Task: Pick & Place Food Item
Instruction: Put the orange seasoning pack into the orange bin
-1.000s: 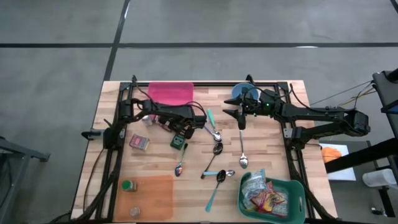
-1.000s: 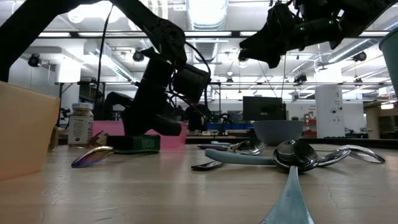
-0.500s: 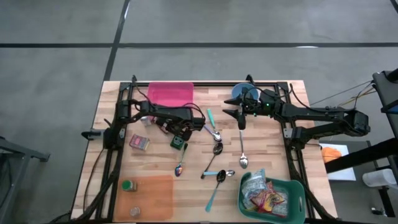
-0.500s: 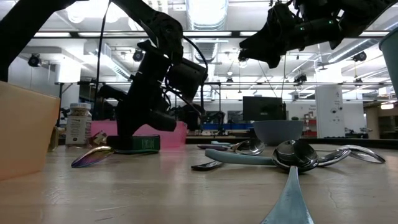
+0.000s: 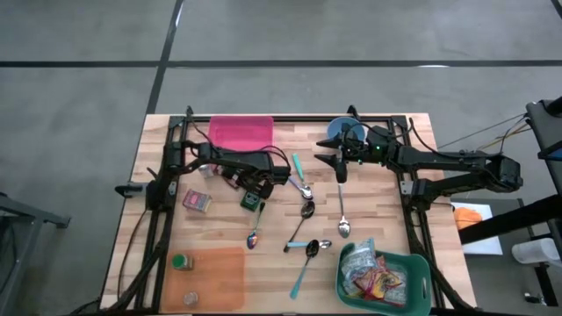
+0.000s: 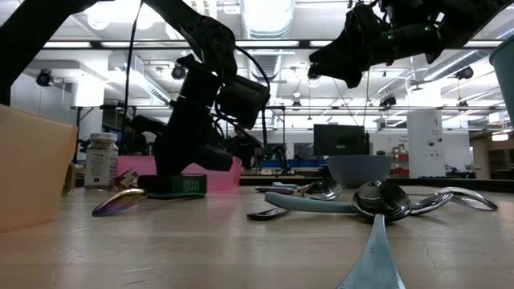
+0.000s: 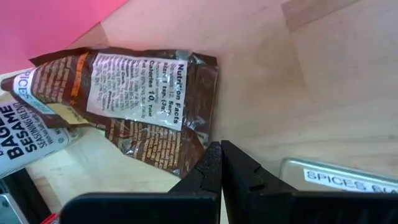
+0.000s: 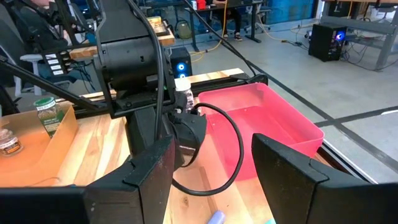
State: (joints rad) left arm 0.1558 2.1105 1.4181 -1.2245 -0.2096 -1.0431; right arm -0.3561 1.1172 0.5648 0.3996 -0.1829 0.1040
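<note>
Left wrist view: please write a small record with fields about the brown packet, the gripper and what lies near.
item: brown snack packet, lying flat on the wooden table
left gripper: shut, tips at the packet's edge, packet not held
beside packet: pink tray, sesame jar
also near: spice tin
right gripper: open, raised, waiting

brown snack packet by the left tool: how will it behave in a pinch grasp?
The brown snack packet looks like thin crinkled film, so probably floppy, sagging from one pinched edge. It lies flat and looks light, likely sliding if nudged. Its glossy surface may slip between the shut left tool's fingers.
</note>
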